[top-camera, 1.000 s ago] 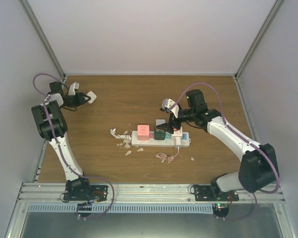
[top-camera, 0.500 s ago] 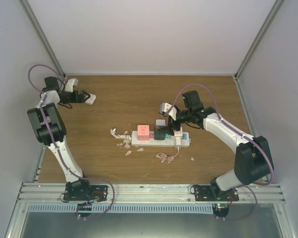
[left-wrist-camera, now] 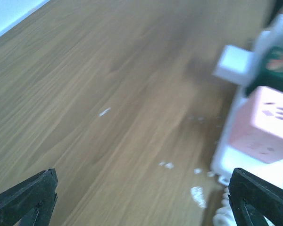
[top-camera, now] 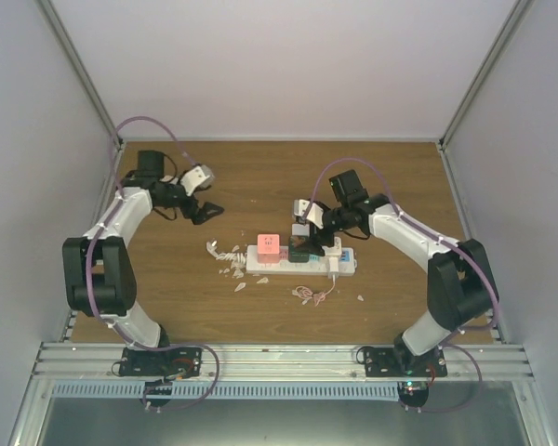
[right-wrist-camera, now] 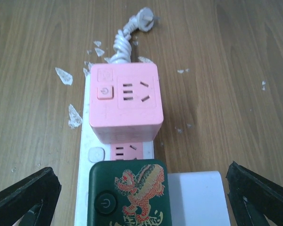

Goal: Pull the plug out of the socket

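Wood-grain tabletop [top-camera: 260, 177] carrying socket [top-camera: 281, 268] approx. center; white scraps [top-camera: 225, 253] strewn at its left end, pinkish tangle [top-camera: 309, 295] just in front, chip [top-camera: 361, 298] nr right end.

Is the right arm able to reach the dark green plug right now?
Likely yes: the right gripper hangs open over the green plug, nothing between; a white block crowds one side.

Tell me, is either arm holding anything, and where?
Nothing is held. The left end effector is open over bare table; the right end effector is open over the green plug, not gripping it.
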You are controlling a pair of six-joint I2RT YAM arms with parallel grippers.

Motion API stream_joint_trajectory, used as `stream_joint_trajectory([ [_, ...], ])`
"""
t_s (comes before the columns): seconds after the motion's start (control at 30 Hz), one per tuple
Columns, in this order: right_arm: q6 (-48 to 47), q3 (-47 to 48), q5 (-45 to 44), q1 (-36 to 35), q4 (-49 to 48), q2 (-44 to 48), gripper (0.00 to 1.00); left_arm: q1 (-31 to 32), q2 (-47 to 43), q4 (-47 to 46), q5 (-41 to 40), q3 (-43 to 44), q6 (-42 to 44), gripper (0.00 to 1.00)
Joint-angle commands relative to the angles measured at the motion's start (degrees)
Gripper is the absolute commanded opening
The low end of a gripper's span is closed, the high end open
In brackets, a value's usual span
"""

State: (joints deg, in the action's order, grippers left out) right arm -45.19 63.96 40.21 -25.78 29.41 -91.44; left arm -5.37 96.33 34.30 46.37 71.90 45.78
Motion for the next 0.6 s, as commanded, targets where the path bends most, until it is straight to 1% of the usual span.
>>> stream_joint_trajectory([
  [0.0, -3.0, 2.1, -4.9, -1.4, 3.3, -2.5, 0.97, 4.8, -5.0, 0.4, 5.8, -3.7, 9.8, 0.99],
  [0.07, -3.4, 2.5, -6.7, -1.7, 4.0, -3.0, 0.96, 8.8, -5.2, 0.6, 5.9, -4.6, 11.4, 0.99],
  [0.23, -3.8, 0.8, -6.9, -2.0, 3.2, -3.0, 0.93, 15.4, -5.9, -4.5, 5.6, -8.9, 11.5, 0.99],
  [0.37, -3.6, 0.1, -8.5, -2.5, 2.7, -3.8, 0.91, 18.4, -5.7, -6.8, 5.0, -10.5, 12.5, 0.98],
  [0.57, -3.5, -0.7, -9.8, -3.5, 2.0, -3.7, 0.89, 21.3, -5.4, -7.7, 4.6, -13.2, 15.1, 0.96],
])
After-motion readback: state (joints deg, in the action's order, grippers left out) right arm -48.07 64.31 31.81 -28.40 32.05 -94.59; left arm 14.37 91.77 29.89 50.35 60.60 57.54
